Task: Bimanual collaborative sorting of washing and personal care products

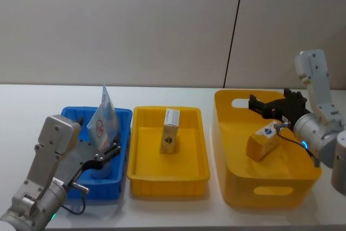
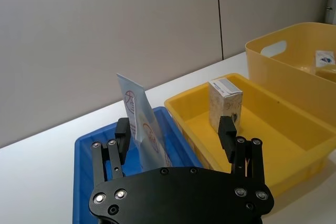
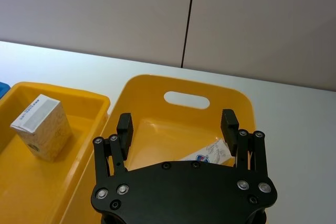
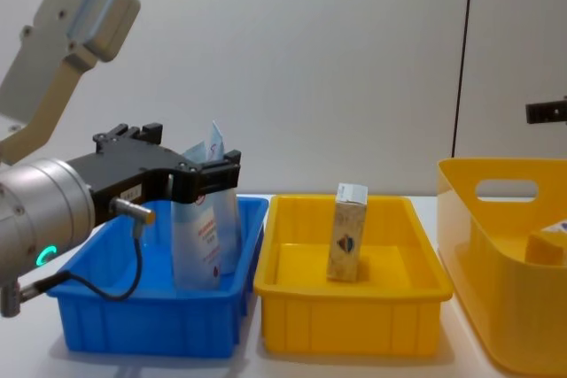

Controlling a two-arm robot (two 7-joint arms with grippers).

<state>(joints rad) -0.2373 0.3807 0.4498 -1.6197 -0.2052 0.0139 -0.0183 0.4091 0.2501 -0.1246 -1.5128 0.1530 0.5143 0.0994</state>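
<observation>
left gripper [image 2: 175,128]: low over blue bin [image 1: 123,113], fingers apart, pouch seen between them
pouch [image 1: 104,120]: upright in the blue bin, long axis vertical
standing carton [image 1: 170,131]: in yellow tray [image 1: 167,110], white top up
tilted carton [image 1: 262,143]: in yellow tub [image 1: 270,190], white top raised rightward
right gripper [image 3: 177,121]: above the tub, fingers spread

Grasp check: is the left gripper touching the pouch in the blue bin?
Cannot tell. Left wrist view: the left gripper is open; one finger overlaps the edge of the pouch; neither gap nor contact plain.

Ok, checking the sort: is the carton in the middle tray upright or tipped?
Upright: the beige carton stands on its base in the shallow yellow tray, white top up.
</observation>
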